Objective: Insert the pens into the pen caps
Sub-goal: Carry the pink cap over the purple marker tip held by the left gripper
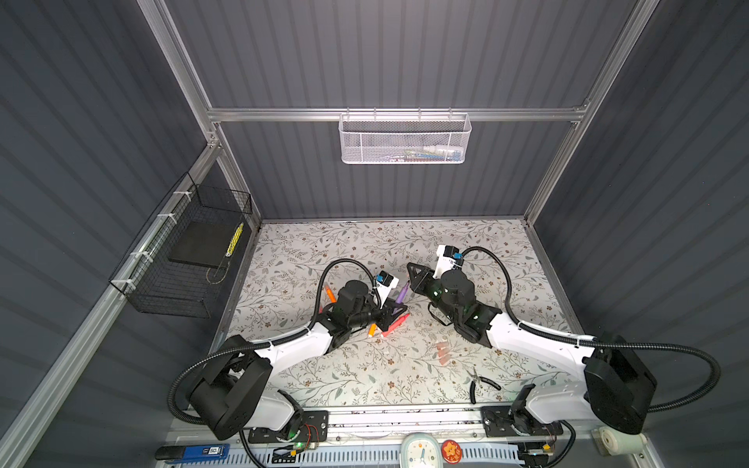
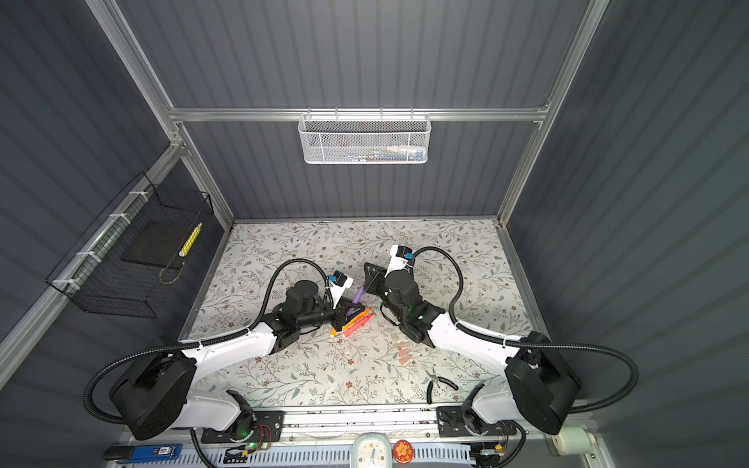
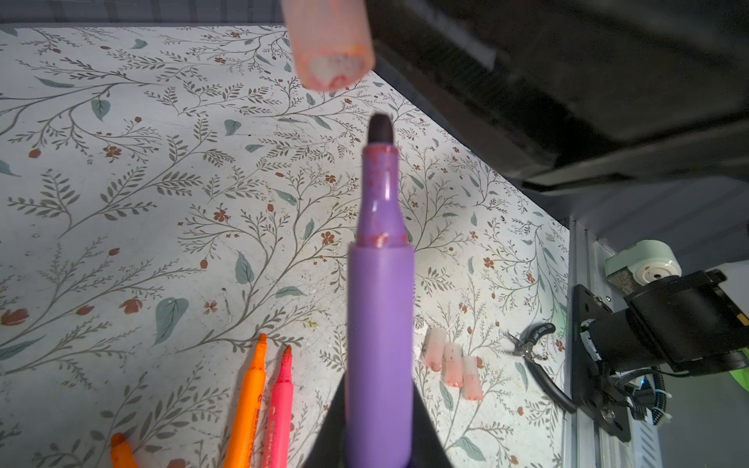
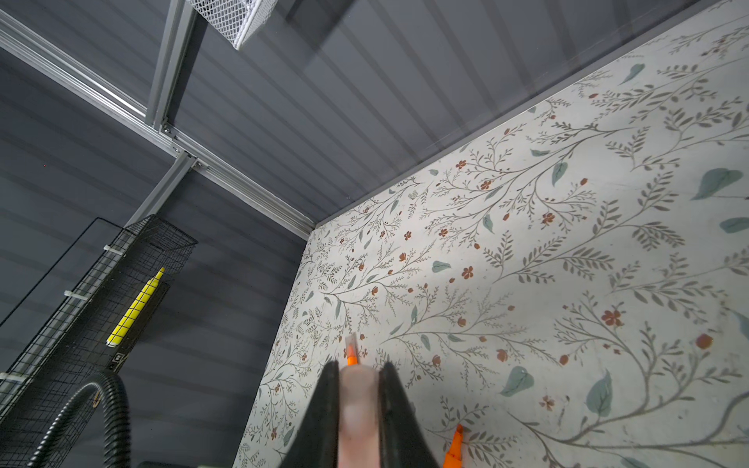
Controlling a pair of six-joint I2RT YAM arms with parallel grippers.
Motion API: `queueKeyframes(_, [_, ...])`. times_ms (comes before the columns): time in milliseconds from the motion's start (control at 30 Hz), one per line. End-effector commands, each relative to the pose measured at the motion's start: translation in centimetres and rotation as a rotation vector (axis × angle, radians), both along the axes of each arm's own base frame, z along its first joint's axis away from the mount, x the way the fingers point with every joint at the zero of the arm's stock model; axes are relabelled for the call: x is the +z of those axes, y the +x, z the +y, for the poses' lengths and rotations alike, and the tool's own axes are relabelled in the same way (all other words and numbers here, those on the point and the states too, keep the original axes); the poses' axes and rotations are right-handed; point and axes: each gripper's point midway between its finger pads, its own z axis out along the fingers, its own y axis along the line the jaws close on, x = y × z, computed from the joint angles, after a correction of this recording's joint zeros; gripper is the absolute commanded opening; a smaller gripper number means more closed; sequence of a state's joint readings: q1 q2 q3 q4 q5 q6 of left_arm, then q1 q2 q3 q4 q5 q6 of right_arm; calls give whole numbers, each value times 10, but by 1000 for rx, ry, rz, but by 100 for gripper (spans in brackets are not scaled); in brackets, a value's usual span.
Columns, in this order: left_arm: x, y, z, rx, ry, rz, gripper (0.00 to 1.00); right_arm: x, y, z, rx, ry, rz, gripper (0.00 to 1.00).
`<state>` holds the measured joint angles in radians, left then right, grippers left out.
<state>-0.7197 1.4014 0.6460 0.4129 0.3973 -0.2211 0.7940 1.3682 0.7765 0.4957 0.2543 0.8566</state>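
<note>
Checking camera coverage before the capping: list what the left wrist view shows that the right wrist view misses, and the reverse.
Left wrist only: the purple marker pen in the shut left pincer, three loose pale-pink translucent caps, black-handled pliers. Right wrist only: the black wire basket holding a yellow marker. Both: the pale-pink cap held by the right pincer, and the floral tabletop.

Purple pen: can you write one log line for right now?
left gripper: shut on purple pen | right gripper: shut on cap | pen tip: apart from cap mouth, not inserted
</note>
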Motion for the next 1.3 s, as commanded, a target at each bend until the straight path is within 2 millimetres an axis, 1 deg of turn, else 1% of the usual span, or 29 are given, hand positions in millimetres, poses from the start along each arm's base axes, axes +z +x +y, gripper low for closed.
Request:
queueKeyframes(0, [11,3,-6,-4,-20,-21,0,20,0,5,7,50,-40,0])
queueKeyframes(167, [10,5,-4,10,-13,-24,0,15,-4,-2,-11,42,-38,0])
queueKeyframes(433, [14,5,-1,22,-19,-38,0,9,-10,-7,-13,40,-32,0])
queueKeyframes(733, [18,4,-1,21,-27,-46,0,0,-12,-5,-9,40,-18,0])
queueKeyframes(1100, [18,3,-1,16,-29,-43,0,0,-9,-6,-30,37,-20,0])
queueKeyframes(1267, [16,2,-2,12,-27,-39,0,7,-7,-5,-34,31,-31,0])
